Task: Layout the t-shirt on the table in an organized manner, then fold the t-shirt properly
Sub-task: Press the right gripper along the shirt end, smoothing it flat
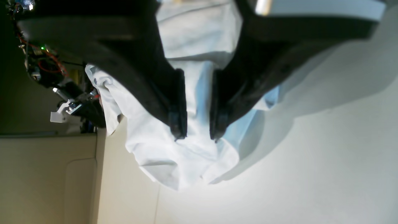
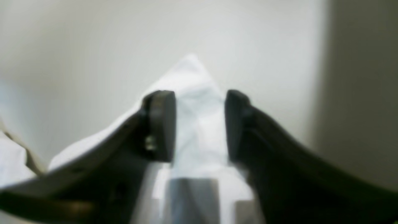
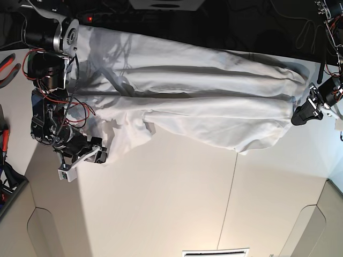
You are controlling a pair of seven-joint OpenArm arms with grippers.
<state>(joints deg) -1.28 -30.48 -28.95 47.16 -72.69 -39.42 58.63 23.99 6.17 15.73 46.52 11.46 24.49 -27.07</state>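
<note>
T-shirt (image 3: 203, 101) lying as a long, wrinkled white band between the two arms, on the surface (image 3: 161, 203); in the base view it spans from the arm on that view's left to the arm on its right, with long folds running along its length and a lower edge lying on the surface. A thin dark seam line (image 3: 229, 203) crosses the pale surface below the cloth.

Left gripper (image 1: 198, 137): black fingers (image 1: 178, 121) part open above the t-shirt (image 1: 161, 149), with cloth seen through the narrow gap between them and spilling out past the tips in loose folds. The surface (image 1: 311, 174) lies beyond, carrying the shadow of the cloth and the arm. In the base view this gripper (image 3: 301, 115) sits at the garment's end on that view's right.

Right gripper (image 2: 199, 124): fingers (image 2: 160, 124) closing on a peaked fold of the t-shirt (image 2: 196, 93), which fills the space between the pads and rises to a point past the tips; this view is blurred, with the pale surface (image 2: 77, 46) behind. In the base view this gripper (image 3: 91, 152) is at the opposite end of the cloth, below a run of red wires (image 3: 69, 107) on the arm.
</note>
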